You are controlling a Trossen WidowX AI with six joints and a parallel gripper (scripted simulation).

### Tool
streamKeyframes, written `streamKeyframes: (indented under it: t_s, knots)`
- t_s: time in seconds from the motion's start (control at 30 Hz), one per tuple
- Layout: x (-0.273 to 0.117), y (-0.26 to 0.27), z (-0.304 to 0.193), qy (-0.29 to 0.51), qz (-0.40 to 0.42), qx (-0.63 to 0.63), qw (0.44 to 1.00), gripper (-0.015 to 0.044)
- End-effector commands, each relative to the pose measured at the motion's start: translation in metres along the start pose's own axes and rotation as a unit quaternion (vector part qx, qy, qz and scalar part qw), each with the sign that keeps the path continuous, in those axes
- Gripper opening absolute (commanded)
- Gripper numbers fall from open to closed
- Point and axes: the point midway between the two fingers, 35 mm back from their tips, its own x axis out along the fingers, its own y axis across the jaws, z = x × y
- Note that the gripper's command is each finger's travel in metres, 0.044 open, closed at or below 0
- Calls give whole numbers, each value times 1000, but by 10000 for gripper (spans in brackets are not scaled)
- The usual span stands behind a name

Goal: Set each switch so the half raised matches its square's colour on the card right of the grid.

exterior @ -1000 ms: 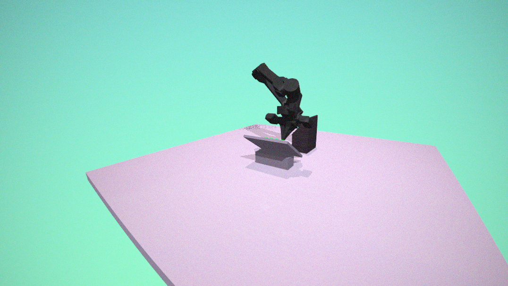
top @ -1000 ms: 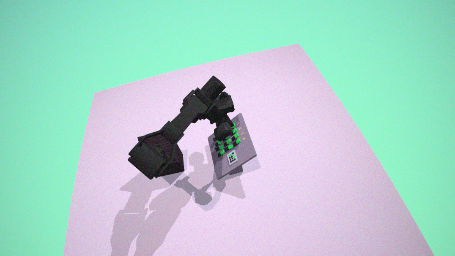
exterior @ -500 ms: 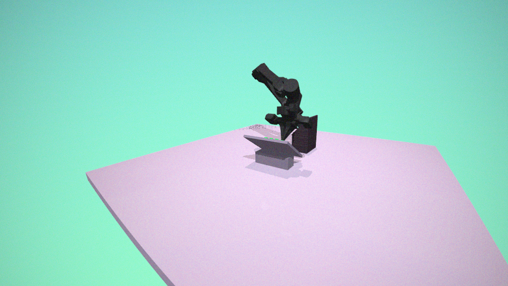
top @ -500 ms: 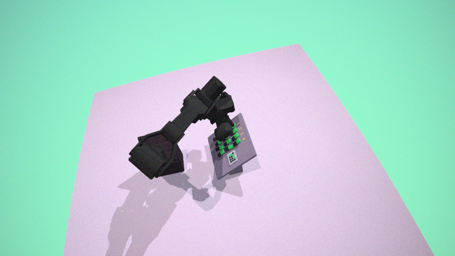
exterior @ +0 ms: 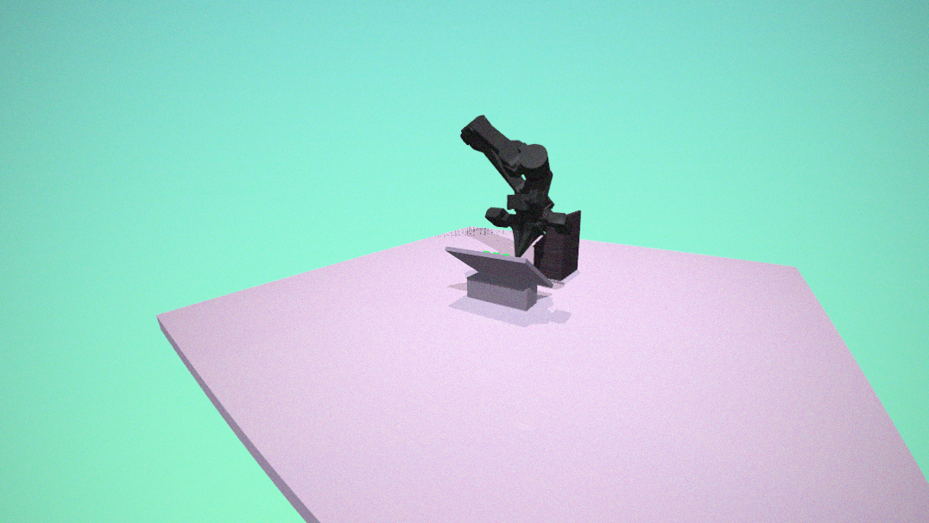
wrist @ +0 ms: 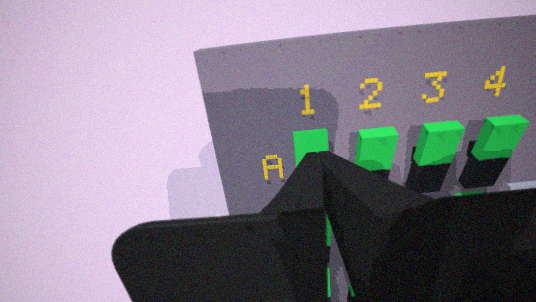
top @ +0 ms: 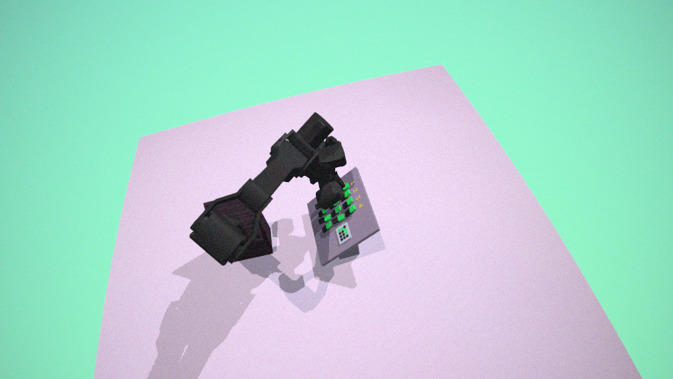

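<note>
Four far-row switches: the black-and-green rockers under yellow numerals, switch 1, switch 2, switch 3 and switch 4, on the tilted grey panel. On 3 and 4 the green half looks raised; 1 is partly hidden.
Gripper: the black two-fingered gripper is closed to a point, nothing held, probably because a narrow tip suits pressing one rocker.
Tip: at switch 1, row A, covering its nearer part in the wrist view; whether it touches, I cannot tell.
Likely step: working switch 1; its final state needs a view without the fingers.
Card: the small white card with green and dark squares lies on the panel beside column 4, laid out for comparison; its squares are too small to read surely.
Panel slope: the grey block props it, the far edge higher, so travel outward should allow for the rise.
Edges: bare panel lies beyond the numerals and outside column 1; switch 2 is the close neighbour, so sideways drift could catch it.
Way out: upward looks safest before crossing.
</note>
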Motion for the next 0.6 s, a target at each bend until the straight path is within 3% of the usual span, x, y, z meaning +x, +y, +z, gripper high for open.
streamKeyframes:
  t_s: [0.0, 0.13, 0.3, 0.57]
  knots:
    - [-28, 4, 2, -8, 6, 1, 1000, 0]
    - [-61, 2, -1, -15, 6, 0, 1000, 0]
    - [-61, -5, 0, -15, 6, 0, 1000, 0]
    - [-60, -74, -1, -15, 4, -2, 1000, 0]
